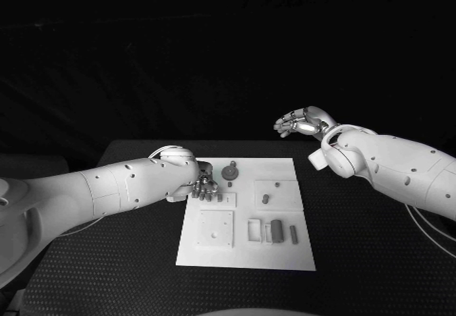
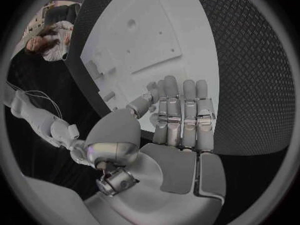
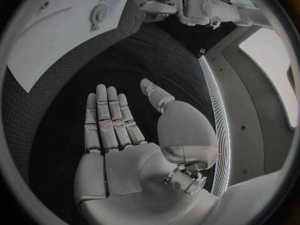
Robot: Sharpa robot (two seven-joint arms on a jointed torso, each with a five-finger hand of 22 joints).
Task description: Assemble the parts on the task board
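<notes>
White task board [image 1: 285, 253], no readable writing | left robot hand [image 1: 205, 189] empty, partly closed; right robot hand [image 1: 302, 122] empty, spread

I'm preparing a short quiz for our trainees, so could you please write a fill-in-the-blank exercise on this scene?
1. The white rectangular task board lies on a ____ table.
2. The silver left hand hovers over the board's ____ edge, as seen from the head camera.
3. The silver right hand is raised beyond the table's far edge and holds ____.
4. The round grey gear-like part sits near the board's ____ edge.

Missing words: black; left; nothing; far
</notes>
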